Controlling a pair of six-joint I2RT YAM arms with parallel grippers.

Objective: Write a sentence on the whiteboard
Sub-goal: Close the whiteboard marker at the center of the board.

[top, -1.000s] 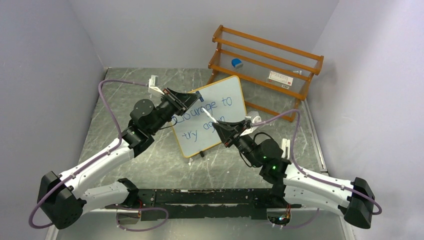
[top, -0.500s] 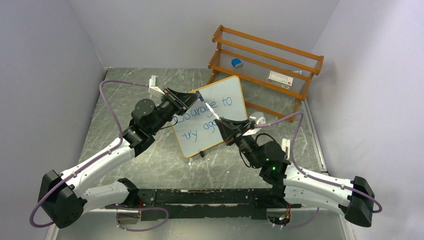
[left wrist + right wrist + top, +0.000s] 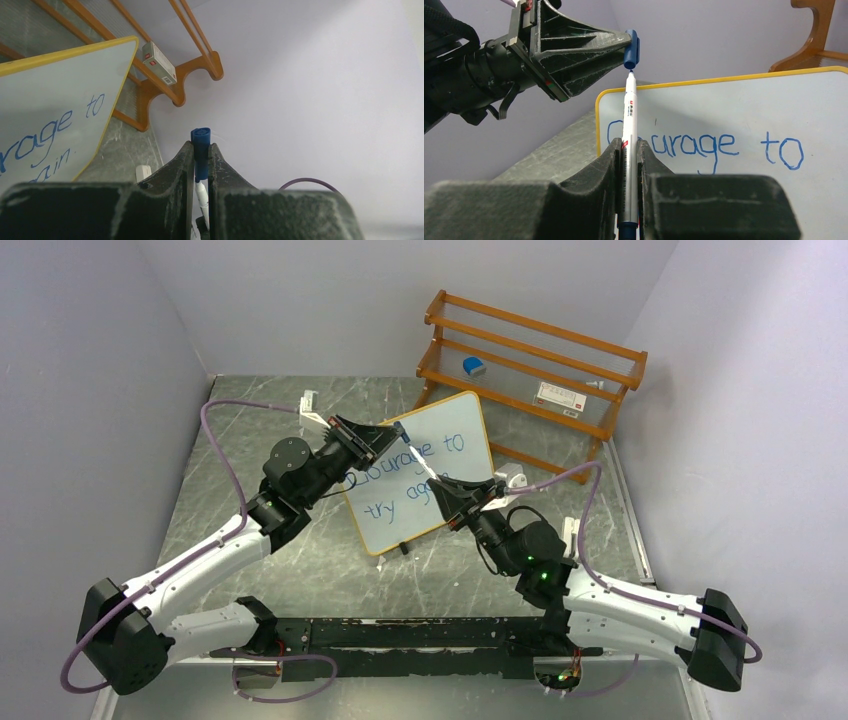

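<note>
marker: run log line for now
left claw shut on cap | right claw shut on marker | tip at cap | sentence written

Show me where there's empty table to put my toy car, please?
Bare table lies between the whiteboard and the black rail, and at the back left between the wall and the left arm. It's crowded over the whiteboard, where the left gripper and right gripper meet, holding a cap and a marker.

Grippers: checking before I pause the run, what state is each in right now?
Left gripper: shut on the blue cap.
Right gripper: shut on the marker, tip just short of the cap.
</note>
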